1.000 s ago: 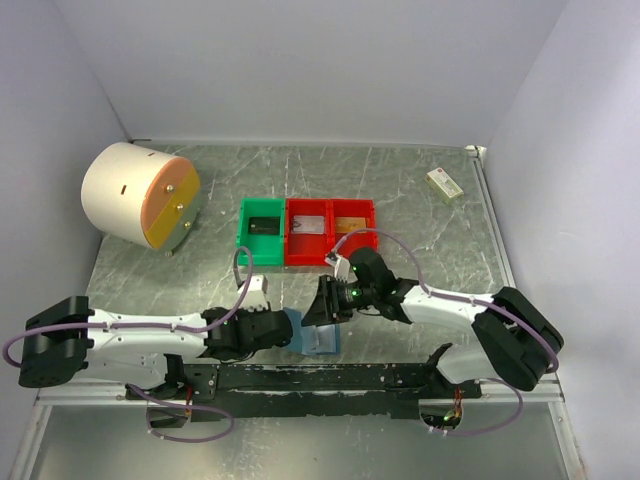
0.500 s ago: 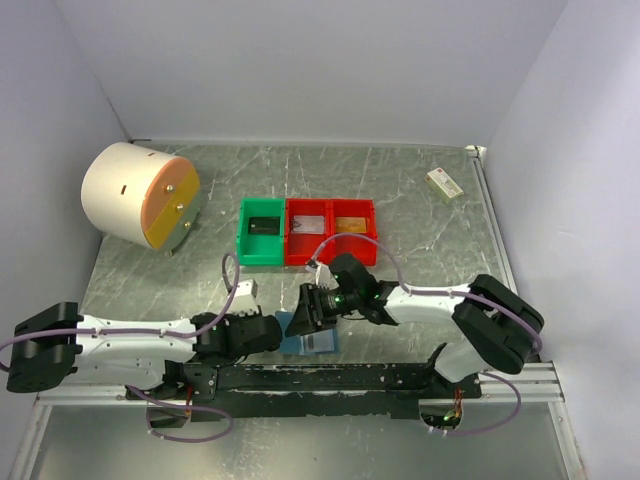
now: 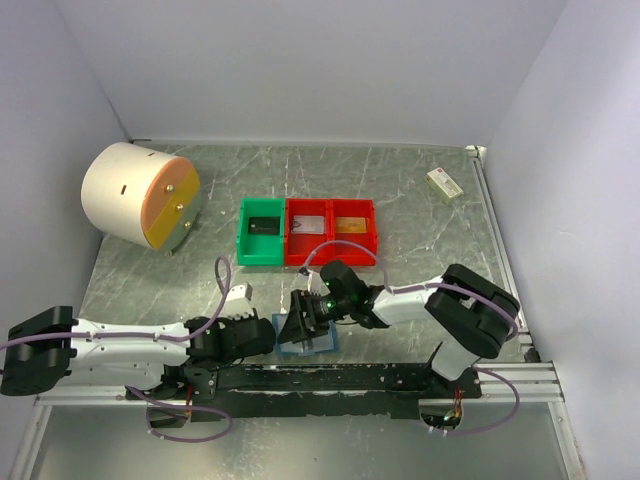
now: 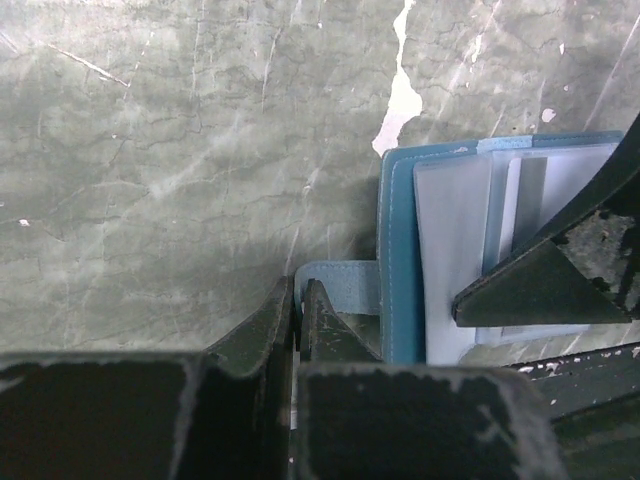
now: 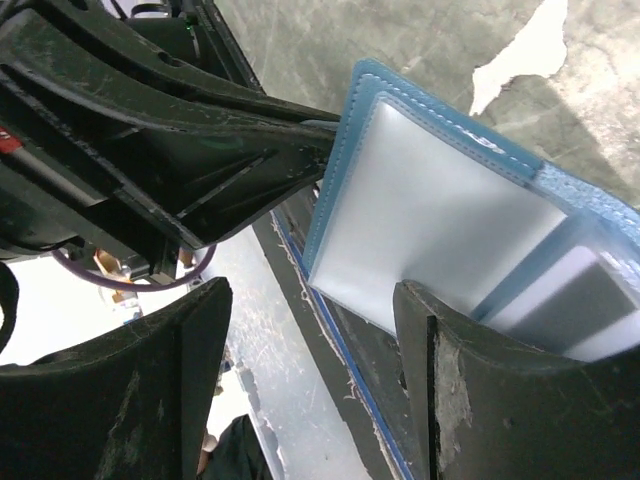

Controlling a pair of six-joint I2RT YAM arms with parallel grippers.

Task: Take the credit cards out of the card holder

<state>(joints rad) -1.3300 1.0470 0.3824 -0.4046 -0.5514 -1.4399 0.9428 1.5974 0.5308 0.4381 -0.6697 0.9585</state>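
The small flat blue fold-open card holder [image 3: 322, 345] lies open on the grey stone-look table [image 3: 420, 220], right by the near edge — between the two arms. The left gripper [image 4: 298, 300] has its two fingers squeezed together on the holder's blue strap tab [image 4: 345, 285]. The right gripper [image 5: 310, 290] hangs over the open holder with its fingers wide apart. A grey flat plastic credit card [image 5: 598, 305] sits in a clear slot — tucked inside the holder.

A grey marbled table [image 3: 420, 215] sits between plain pale lavender walls [image 3: 300, 60] under even, soft light.
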